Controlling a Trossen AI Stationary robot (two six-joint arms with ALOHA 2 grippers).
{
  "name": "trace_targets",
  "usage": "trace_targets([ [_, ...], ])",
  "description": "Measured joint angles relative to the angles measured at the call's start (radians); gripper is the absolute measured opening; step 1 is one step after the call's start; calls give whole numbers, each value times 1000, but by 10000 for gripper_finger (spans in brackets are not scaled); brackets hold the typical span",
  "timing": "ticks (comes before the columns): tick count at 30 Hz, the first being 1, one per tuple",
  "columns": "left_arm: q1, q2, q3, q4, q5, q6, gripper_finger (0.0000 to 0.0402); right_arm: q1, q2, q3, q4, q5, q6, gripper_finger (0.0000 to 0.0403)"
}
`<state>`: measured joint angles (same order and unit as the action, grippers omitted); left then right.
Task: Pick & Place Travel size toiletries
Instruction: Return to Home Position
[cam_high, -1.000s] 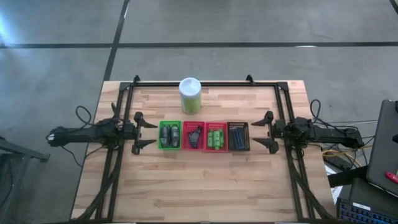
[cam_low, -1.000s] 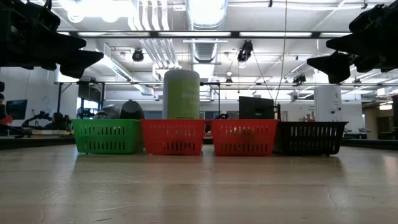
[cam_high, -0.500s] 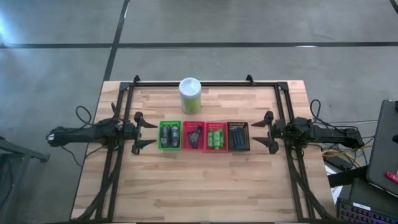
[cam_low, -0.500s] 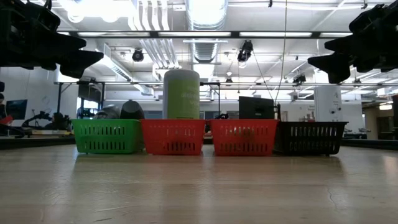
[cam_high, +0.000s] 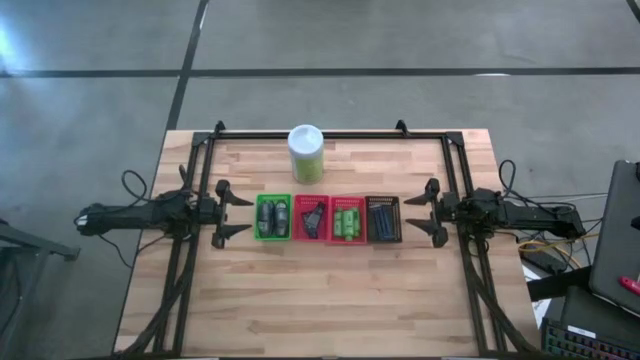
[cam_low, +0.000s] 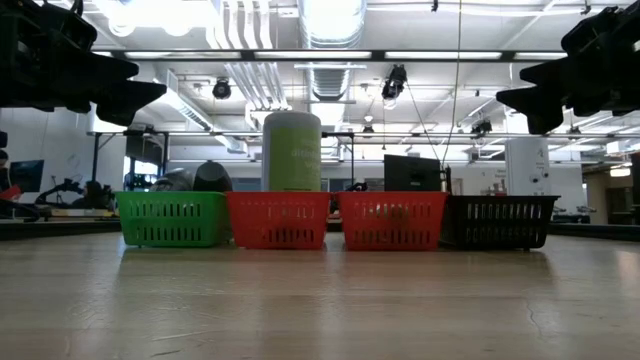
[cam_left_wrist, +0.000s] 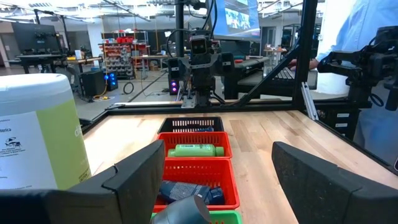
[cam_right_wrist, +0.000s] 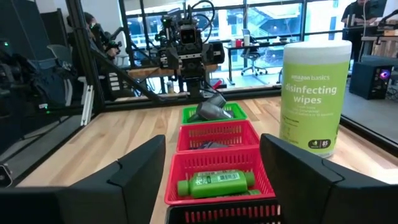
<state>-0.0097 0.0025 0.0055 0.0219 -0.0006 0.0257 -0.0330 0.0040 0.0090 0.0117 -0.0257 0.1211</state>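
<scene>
Toiletries (cam_high: 347, 222) fill baskets (cam_low: 278, 222) between left end effector (cam_high: 233, 214) and right end effector (cam_high: 424, 212).

From the low camera, basket walls hide nearly all the contents; the red basket (cam_low: 278, 220) in front of the canister (cam_low: 291, 150) also covers the canister's base. From above, I can't count the dark-blue sticks (cam_high: 383, 220) in the black basket (cam_high: 384, 198), farthest right of the canister. My left wrist camera crops the canister's side.

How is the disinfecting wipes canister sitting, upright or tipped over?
Upright. The disinfecting wipes canister stands on its base, label reading level, and the high view shows its round white lid facing up.
</scene>
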Motion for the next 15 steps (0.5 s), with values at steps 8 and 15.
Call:
trace_targets([
  [8,0,0,0,0,0,0,301,0,0,0,0,0,0,240],
  [15,0,0,0,0,0,0,301,0,0,0,0,0,1,230],
])
